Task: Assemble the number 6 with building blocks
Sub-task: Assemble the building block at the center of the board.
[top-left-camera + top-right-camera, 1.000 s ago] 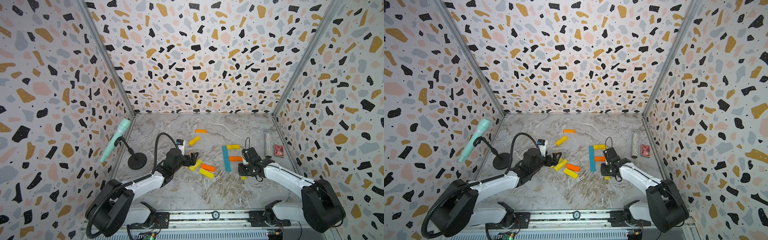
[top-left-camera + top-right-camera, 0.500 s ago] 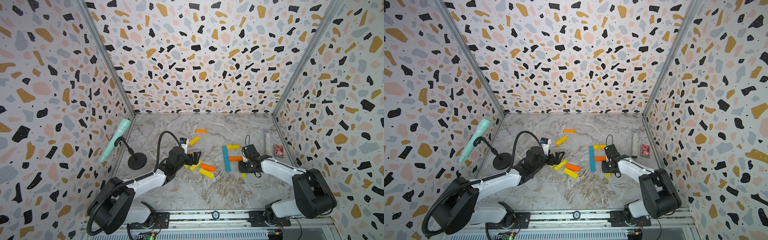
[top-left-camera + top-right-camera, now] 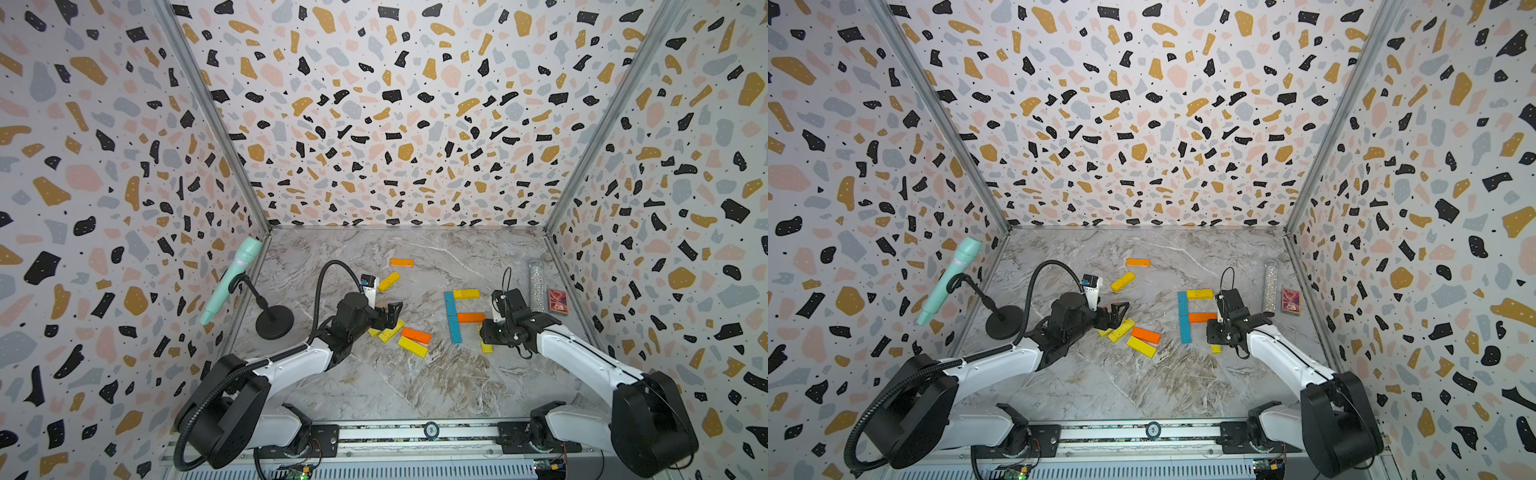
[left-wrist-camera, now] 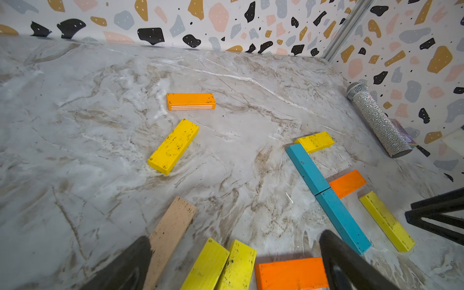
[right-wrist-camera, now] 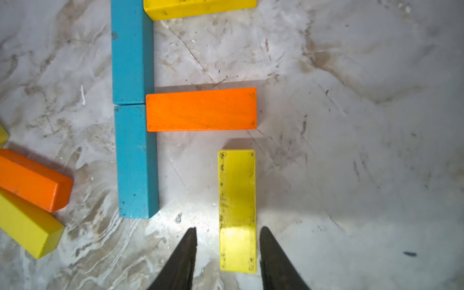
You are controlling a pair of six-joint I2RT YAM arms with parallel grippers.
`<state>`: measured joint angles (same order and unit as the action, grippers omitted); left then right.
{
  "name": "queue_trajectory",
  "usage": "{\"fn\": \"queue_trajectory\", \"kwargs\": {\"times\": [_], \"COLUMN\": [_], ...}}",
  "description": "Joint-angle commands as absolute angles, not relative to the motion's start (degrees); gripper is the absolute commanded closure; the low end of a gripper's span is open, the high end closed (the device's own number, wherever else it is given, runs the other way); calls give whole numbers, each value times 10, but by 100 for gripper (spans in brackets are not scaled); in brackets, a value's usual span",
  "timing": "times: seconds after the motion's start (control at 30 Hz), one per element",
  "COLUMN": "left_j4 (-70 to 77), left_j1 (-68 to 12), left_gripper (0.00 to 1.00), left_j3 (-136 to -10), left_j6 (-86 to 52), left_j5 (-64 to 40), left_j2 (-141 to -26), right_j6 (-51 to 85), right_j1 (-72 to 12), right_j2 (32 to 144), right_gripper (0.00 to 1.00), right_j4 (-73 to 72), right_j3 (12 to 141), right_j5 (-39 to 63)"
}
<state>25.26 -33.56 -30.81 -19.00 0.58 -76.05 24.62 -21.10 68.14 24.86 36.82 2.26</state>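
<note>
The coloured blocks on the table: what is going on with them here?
The two arms are laying out a 6. Two teal blocks form the upright, with a yellow block at the top and an orange block in the middle. The right gripper straddles a second yellow block lying flat near the orange one, jaws open, not gripping it. The left gripper hovers open over the loose blocks. No bottom stroke yet.

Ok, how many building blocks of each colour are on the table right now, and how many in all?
Yellow blocks: 6
Orange blocks: 3
Teal blocks: 2
Beige block: 1
Total: 12
</note>
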Motion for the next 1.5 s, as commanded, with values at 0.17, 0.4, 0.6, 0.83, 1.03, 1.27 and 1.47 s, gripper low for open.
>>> {"fn": "queue_trajectory", "kwargs": {"times": [0.17, 0.4, 0.6, 0.83, 1.03, 1.27, 1.47], "left_j4": [329, 330, 336, 324, 323, 322, 318], "left_j1": [-338, -339, -339, -339, -339, -339, -339], "left_gripper": [1, 0, 1, 1, 1, 1, 1], "left_j3": [-264, -260, -256, -259, -259, -261, -262], "left_j6": [-190, -191, -190, -182, -180, -180, -178], "left_j5": [2, 5, 8, 12, 21, 20, 22], "left_j2": [-755, -753, -755, -753, -755, -756, -756], "right_j6": [363, 414, 428, 426, 420, 422, 420], "right_j1": [-256, -282, -272, -258, -245, -237, -231], "right_j2": [660, 646, 645, 646, 633, 625, 636], "right_gripper": [72, 79, 79, 75, 71, 69, 67], "right_j4": [301, 295, 249, 210, 195, 185, 168], "right_j3": [331, 305, 272, 258, 242, 235, 235], "right_j5": [21, 2, 9, 1, -3, -9, -1]}}
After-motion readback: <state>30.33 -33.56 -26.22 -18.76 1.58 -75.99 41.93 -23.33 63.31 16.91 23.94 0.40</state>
